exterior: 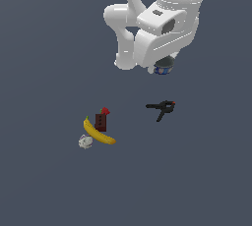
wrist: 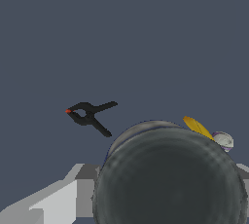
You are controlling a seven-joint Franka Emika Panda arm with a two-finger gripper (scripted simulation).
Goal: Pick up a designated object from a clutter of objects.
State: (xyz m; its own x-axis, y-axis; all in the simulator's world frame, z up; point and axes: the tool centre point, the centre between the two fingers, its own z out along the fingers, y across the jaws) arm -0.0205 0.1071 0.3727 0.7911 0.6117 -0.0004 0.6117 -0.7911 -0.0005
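One small round can (exterior: 164, 67) with a dark grey top and a blue lower side peeks out just beneath the white arm's wrist in the exterior view, right at the end effector (exterior: 163, 69). In the wrist view its grey top (wrist: 170, 179) fills the near field, pressed close to the camera, with pale grey finger parts (wrist: 53, 201) flanking it low on either side. The fingers appear to sit on both sides of the can, but whether they actually clamp it cannot be told; whether the can rests on the worktop (exterior: 49, 48) or is lifted is also unclear.

The arm (exterior: 157, 18) reaches in from the upper edge of the exterior view, folded, its wrist housing pointing down over the can and hiding most of it.

Nearest beyond the end effector lies the black clamp (exterior: 161, 107) with orange tips, apart from the can, handles splayed. Farther off sits the rest of the clutter: a dark red-brown block (exterior: 101, 121) standing beside a tiny red piece (exterior: 105, 111), a yellow banana (exterior: 99, 133) lying against the block's base, and a whitish lump (exterior: 85, 142) just beside the banana's end. In the wrist view the banana's tip (wrist: 197, 126) and the lump (wrist: 223, 141) show just past the can's rim.
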